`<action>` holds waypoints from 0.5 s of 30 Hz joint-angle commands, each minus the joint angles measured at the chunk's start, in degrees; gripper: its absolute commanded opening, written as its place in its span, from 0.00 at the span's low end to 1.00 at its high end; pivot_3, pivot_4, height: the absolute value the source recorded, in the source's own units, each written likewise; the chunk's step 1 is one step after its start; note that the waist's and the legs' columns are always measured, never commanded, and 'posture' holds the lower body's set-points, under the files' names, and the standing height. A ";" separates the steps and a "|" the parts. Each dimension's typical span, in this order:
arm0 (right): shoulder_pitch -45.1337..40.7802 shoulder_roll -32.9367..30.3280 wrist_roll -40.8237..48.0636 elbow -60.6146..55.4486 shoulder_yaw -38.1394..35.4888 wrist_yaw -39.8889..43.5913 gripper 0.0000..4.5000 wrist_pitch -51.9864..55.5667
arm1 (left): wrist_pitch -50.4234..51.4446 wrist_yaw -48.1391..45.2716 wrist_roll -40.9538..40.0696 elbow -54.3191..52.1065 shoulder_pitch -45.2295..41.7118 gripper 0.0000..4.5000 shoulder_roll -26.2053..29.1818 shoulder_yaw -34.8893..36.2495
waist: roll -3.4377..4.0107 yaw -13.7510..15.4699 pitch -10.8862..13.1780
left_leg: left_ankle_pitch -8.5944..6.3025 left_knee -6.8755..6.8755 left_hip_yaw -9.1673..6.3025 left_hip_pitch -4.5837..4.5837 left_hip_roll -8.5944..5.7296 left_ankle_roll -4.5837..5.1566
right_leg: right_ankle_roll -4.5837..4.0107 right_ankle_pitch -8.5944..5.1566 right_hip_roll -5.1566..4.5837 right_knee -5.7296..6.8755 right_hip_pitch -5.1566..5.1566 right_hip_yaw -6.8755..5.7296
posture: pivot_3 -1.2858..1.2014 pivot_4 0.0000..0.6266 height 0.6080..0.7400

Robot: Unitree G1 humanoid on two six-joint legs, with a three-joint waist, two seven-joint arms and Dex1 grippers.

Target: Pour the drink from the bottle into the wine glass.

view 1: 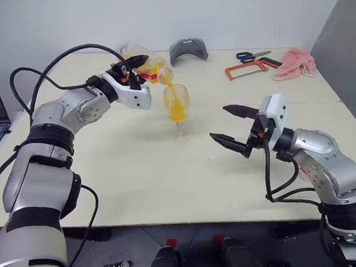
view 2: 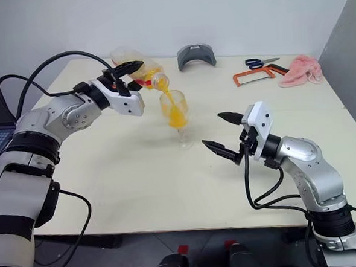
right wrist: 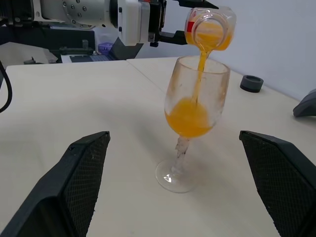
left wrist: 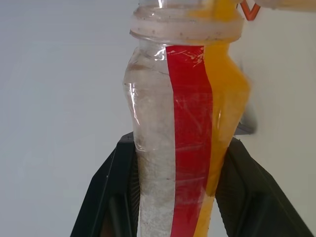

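1. the left fingers (view 1: pixel 132 68) are clamped on the bottle (view 1: pixel 145 64), one on each side of it.
2. the bottle is held up in the air and tipped over, with its open mouth pointing down just above the wine glass (view 1: pixel 177 112).
3. the drink (right wrist: pixel 192 117) runs out of the bottle in a thin orange stream and falls into the bowl of the glass.
4. the wine glass stands upright on the bench (view 1: pixel 138 172), near the middle, and the orange drink sits in the lower part of its bowl.
5. the right fingers (view 1: pixel 232 126) are wide apart and hold nothing. they hang above the bench, near the glass but not touching it, and point toward it.
6. at the far side of the bench lie a grey curved thing (view 1: pixel 188 49), blue scissors (view 1: pixel 252 56), an orange and black saw (view 1: pixel 246 69) and a pink cloth (view 1: pixel 294 63).
7. a small dark ring (right wrist: pixel 252 83) lies on the bench behind the glass.
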 commanded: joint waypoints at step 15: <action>-0.19 -0.54 0.80 -2.38 -0.30 -0.16 1.00 -0.23 | -0.19 2.74 0.47 0.87 -3.89 0.37 1.60 -0.69 | 0.00 -0.01 0.00 | 0.00 0.03 0.01 0.02 -0.01 0.00 | 0.00 0.00 0.00 0.06 0.00 0.01 | 0.52 0.24 1.00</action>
